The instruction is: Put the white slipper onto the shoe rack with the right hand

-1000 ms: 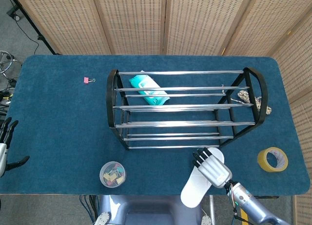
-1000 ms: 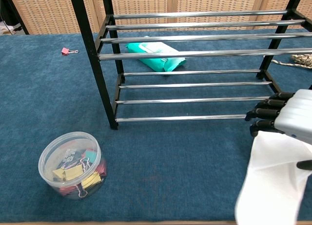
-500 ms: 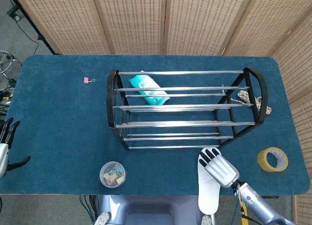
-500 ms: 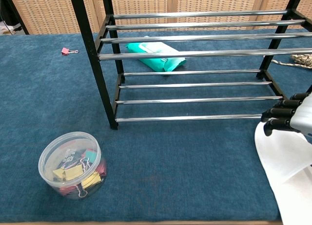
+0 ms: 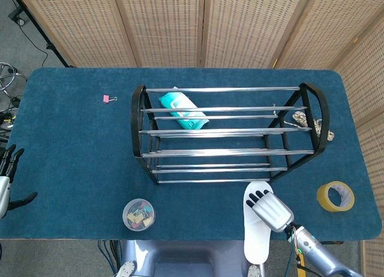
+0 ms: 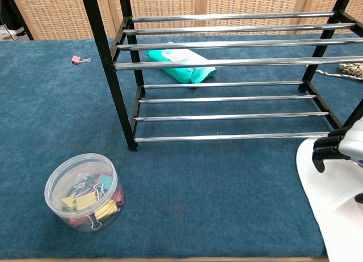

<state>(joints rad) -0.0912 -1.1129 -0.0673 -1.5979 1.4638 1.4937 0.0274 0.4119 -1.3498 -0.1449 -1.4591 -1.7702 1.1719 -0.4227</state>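
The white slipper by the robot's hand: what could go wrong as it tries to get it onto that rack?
The white slipper hangs partly over the table edge, so it might slide off. The right hand seems only to rest on top, so a grasp could slip. The shoe rack is thin rails; the slipper might tilt between them.

Lab — screened-off table [image 5: 72, 157], cables

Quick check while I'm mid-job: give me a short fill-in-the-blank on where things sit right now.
1. The white slipper lies on the table under the robot's ____ hand.
2. The teal packet lies beneath the bars of the shoe ____.
3. The clear tub near the front edge holds binder ____.
4. The tape roll is ____ in colour.

Missing words: right; rack; clips; yellow
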